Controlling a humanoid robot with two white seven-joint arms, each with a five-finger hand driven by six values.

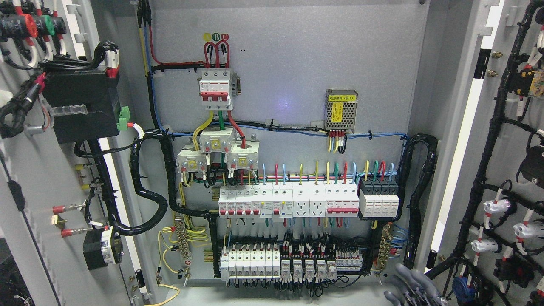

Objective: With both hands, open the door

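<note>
Blurred hand [410, 289] at lower right

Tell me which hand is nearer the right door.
Right. The right hand shows blurred at the bottom edge, just left of the open right door. The left hand is out of view.

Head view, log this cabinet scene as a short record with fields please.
left door: swung open, wiring on inner face
right door: swung open, black harness on inner face
back panel: breakers in rows, fully exposed
power supply: upper right of panel, yellow label
hand: grey fingers blurred at bottom right, touching nothing visible
other hand: not seen
</note>
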